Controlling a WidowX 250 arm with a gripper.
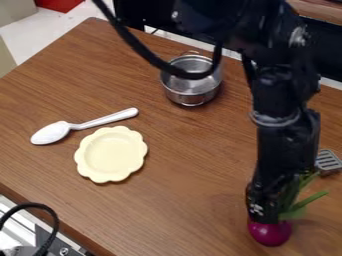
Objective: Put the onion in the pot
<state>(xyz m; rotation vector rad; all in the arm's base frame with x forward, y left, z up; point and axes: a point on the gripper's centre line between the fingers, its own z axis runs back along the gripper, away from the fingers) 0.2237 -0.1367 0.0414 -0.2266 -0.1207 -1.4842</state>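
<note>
So from my end the arm (287, 135) drops in from 12-1 o'clock, and the pincer (264, 212) is down at 5, right on top of the purple onion (270, 234). Honestly can't tell if it's clamped on it or not. Green tops poke out toward 1-2 o'clock from the onion. Metal pot (192, 92) sits well apart, between 12 and 1 on the wooden counter (194, 165). Cream plate (111, 155) at 8, white spoon (52, 133) at 9, just beside it.
</note>
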